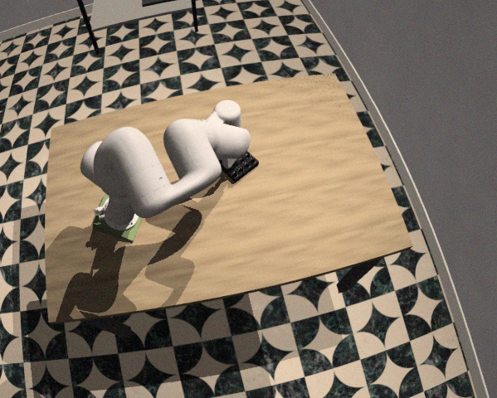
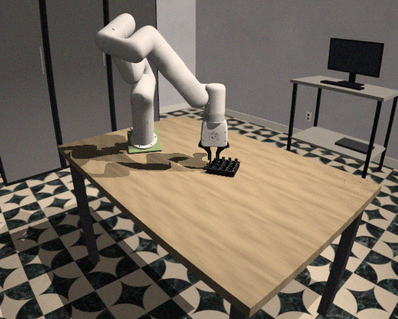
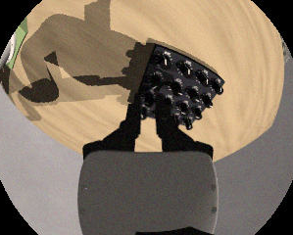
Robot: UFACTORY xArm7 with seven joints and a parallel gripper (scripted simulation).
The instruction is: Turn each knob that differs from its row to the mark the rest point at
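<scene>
The black knob box [image 1: 242, 166] [image 2: 222, 167] [image 3: 184, 86] stands on its feet on the wooden table [image 1: 308, 206] [image 2: 260, 212], near the middle. My gripper [image 2: 214, 157] [image 3: 148, 102] points straight down over the box's corner nearest the arm's base. Its fingers stand slightly apart on either side of a knob in the row at that edge, without squeezing it. In the overhead view the arm's wrist hides the gripper and part of the box. The white lines and printed names are too small to read.
The arm's base stands on a green plate [image 1: 128, 234] [image 2: 156, 145] at the table's far left side. A side table with a monitor [image 2: 355, 56] stands off to the right, and tall cabinets [image 2: 16, 86] stand behind the arm.
</scene>
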